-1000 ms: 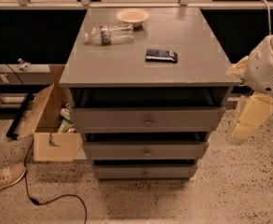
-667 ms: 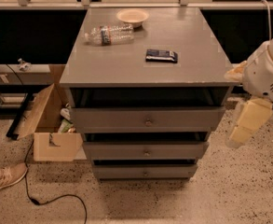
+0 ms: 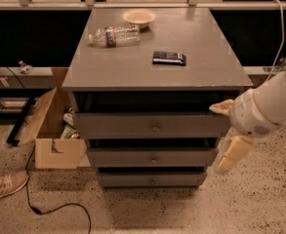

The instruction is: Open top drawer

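Note:
The grey cabinet has three drawers under its top. The top drawer is the uppermost grey front, with a small round metal knob at its centre and a dark gap above it. My gripper is at the cabinet's right side, level with the top and middle drawers. Its cream fingers are spread apart and hold nothing: one is by the top drawer's right end, the other hangs lower. It is well right of the knob.
A clear plastic bottle, a pale bowl and a dark flat packet lie on the cabinet top. An open cardboard box stands left of the cabinet, with a cable and a shoe on the floor.
My arm and gripper have moved down and slightly left, closing in on the right end of the drawer fronts. The drawers have not moved.

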Tool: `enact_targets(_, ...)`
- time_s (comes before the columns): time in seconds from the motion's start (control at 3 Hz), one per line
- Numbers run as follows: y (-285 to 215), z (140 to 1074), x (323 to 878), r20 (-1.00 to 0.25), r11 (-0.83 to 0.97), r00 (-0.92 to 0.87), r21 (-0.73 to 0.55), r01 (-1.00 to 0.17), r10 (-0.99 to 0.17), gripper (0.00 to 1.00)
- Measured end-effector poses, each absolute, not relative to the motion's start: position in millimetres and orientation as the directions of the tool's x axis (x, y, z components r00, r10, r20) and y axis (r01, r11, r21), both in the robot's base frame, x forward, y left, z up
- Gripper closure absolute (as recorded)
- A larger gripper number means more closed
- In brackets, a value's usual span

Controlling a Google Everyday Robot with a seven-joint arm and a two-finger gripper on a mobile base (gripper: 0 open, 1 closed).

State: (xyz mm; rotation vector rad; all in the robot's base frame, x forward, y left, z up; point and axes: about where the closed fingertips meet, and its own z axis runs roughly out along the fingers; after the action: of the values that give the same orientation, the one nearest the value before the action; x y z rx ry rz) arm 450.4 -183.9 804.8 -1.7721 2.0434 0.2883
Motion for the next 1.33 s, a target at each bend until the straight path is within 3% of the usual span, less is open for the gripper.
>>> enact_targets(0.67,-168,770,463,-0.503,0.138,-0.067,-0.105,-0.985,-0.862,0.0)
enact_targets(1.33,-160,715,518,-0.397,0.09,-0.008,-0.189,-0.978,-0.918,0.0)
